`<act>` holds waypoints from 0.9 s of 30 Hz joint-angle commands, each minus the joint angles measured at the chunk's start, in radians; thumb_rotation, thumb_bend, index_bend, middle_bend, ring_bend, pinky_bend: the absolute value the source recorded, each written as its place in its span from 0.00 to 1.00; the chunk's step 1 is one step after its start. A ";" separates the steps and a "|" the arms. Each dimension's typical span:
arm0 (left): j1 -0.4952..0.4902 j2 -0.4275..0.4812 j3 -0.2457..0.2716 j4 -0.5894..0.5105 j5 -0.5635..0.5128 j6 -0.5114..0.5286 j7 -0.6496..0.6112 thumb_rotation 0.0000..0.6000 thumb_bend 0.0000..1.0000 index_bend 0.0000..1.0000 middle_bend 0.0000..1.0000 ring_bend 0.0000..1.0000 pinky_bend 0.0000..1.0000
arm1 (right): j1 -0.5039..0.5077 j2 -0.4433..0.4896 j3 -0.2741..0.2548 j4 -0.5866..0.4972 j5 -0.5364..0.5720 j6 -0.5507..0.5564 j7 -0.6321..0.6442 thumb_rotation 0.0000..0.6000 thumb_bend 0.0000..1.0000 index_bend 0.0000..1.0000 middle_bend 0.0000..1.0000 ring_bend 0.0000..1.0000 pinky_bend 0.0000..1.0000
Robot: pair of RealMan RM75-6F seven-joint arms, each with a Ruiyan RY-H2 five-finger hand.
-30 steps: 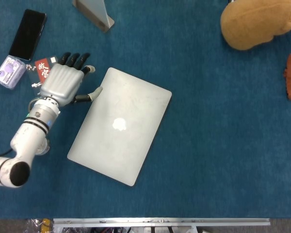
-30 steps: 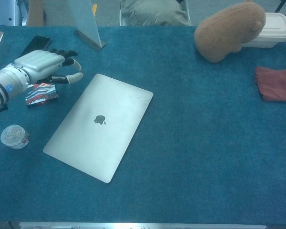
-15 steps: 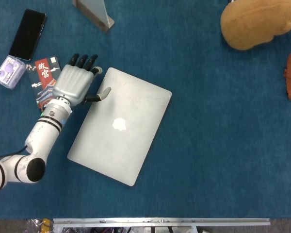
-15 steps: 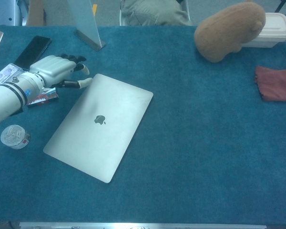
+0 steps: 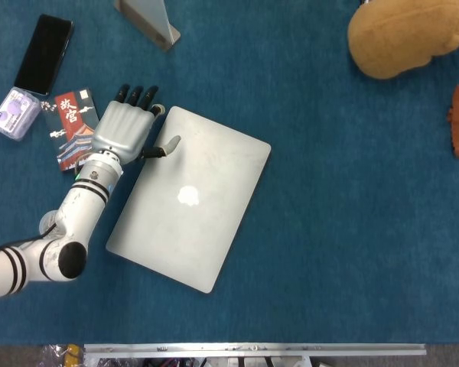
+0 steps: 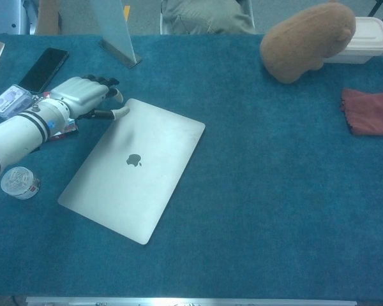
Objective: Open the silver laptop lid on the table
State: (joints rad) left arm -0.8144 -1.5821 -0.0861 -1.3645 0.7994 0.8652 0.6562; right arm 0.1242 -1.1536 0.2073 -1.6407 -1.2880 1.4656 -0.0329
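The silver laptop (image 5: 190, 196) (image 6: 135, 166) lies closed and flat on the blue table, turned at an angle, logo up. My left hand (image 5: 125, 131) (image 6: 83, 93) is down at table level at the laptop's far left corner, palm down, fingers spread and holding nothing. Its thumb reaches over the lid's left edge; the other fingers point away past the corner. Whether the thumb touches the lid I cannot tell. My right hand shows in neither view.
A red patterned card pack (image 5: 71, 126) and a black phone (image 5: 43, 53) lie left of the hand, with a small clear box (image 5: 14, 112). A round lidded cup (image 6: 19, 182) sits near the left arm. A brown plush (image 5: 402, 34), a red cloth (image 6: 370, 111) and a white container (image 6: 364, 39) are at the right.
My left hand has moved right toward the laptop, from beside the card pack to the lid's far left corner, and its thumb now reaches over the lid edge. The laptop has not moved.
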 commanded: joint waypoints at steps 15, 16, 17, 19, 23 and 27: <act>-0.022 -0.023 0.018 -0.008 -0.023 0.008 0.025 0.00 0.26 0.21 0.00 0.00 0.00 | -0.016 0.019 -0.001 0.005 -0.004 0.013 0.025 0.85 0.31 0.00 0.11 0.00 0.03; -0.024 -0.022 0.021 -0.017 -0.022 0.009 0.029 0.00 0.26 0.21 0.00 0.00 0.00 | -0.017 0.019 0.000 0.006 -0.003 0.015 0.028 0.85 0.31 0.00 0.11 0.00 0.03; -0.025 -0.021 0.023 -0.025 -0.021 0.010 0.032 0.00 0.26 0.21 0.00 0.00 0.00 | -0.018 0.020 0.001 0.007 -0.002 0.016 0.030 0.85 0.31 0.00 0.11 0.00 0.03; -0.028 -0.019 0.029 -0.046 -0.012 0.016 0.039 0.00 0.26 0.21 0.00 0.00 0.00 | -0.020 0.021 0.002 0.008 -0.003 0.020 0.034 0.85 0.31 0.00 0.11 0.00 0.03; -0.033 -0.017 0.034 -0.085 -0.001 0.034 0.053 0.00 0.26 0.21 0.00 0.00 0.00 | -0.024 0.024 0.004 0.011 -0.006 0.028 0.041 0.85 0.31 0.00 0.11 0.00 0.03; -0.039 -0.017 0.041 -0.120 0.006 0.045 0.068 0.00 0.26 0.21 0.00 0.00 0.00 | -0.030 0.026 0.005 0.014 -0.007 0.035 0.052 0.85 0.31 0.00 0.11 0.00 0.03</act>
State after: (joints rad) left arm -0.8504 -1.5993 -0.0485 -1.4764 0.8023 0.9056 0.7183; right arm 0.0951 -1.1281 0.2122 -1.6275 -1.2947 1.4997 0.0172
